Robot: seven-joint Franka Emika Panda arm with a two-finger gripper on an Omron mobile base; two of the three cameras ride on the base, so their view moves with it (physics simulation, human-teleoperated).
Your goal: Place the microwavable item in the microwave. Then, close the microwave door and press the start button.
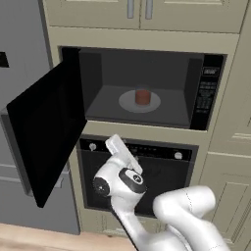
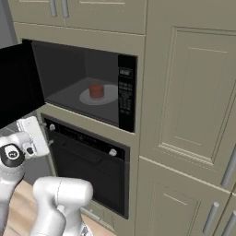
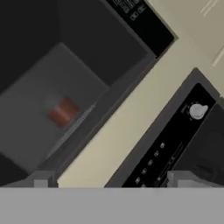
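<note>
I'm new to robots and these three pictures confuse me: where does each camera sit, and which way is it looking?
Left base view: behind the arm, on its left, looking forward at the open microwave; the white arm rises at the lower right.
Right base view: behind the arm, on its right, facing the same wall; the arm rises at the lower left.
Hand view: on the hand, looking along its fingertips into the microwave, tilted.
All three share the microwavable item on the turntable and the oven below.

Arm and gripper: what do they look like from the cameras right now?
Glossy white rounded arm segments with dark joint caps, one showing a small circular mark. The gripper has two small grey, blocky finger tips. No cables visible.
</note>
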